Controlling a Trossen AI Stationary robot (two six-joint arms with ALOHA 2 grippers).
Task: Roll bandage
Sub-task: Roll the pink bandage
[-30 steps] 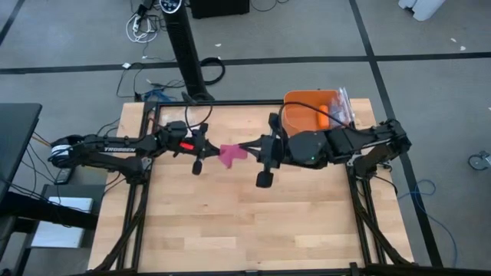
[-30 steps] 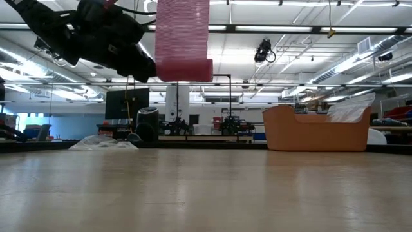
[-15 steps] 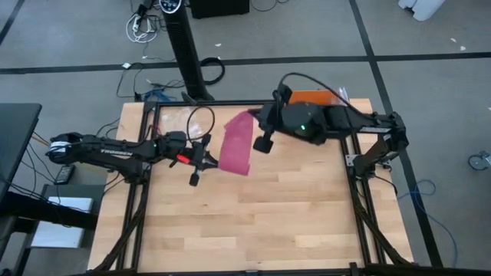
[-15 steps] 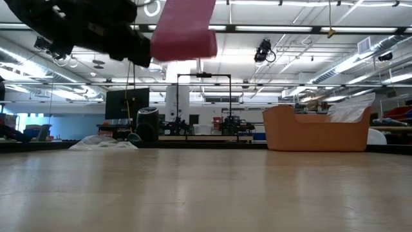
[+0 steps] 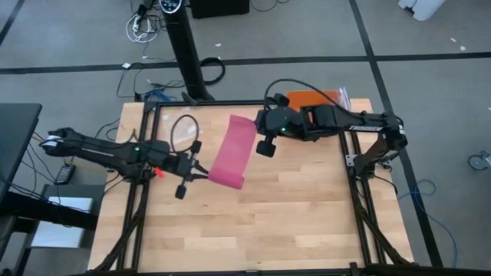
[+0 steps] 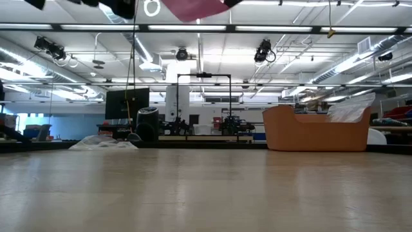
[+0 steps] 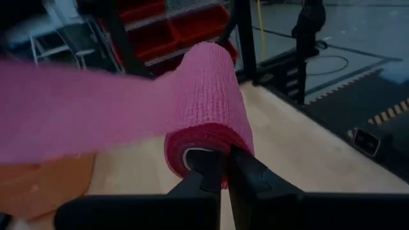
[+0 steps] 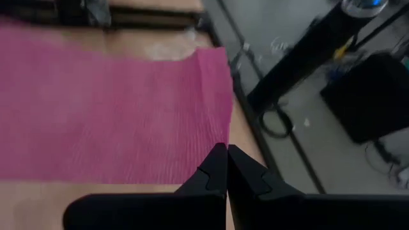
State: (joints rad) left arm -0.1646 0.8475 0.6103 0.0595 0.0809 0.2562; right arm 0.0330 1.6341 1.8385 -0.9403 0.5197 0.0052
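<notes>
While the bandage (image 5: 232, 152) hung stretched in the air above the wooden table (image 5: 253, 222), the left gripper (image 5: 193, 173) sat at its nearer end, fingers (image 7: 204, 167) pinched tight on the rolled part, which showed as a stubby pink cylinder with the loose band leading off it. From there the flat magenta strip ran up and away across the table's middle to the right gripper (image 5: 257, 129), whose fingers (image 8: 220, 169) were clamped together on the far edge of the fabric. Both arms held it well clear of the tabletop; in the low view only a scrap of pink (image 6: 196, 8) showed at the upper edge. Beyond, an orange bin (image 6: 313, 131) stood at the far right corner of the table.
</notes>
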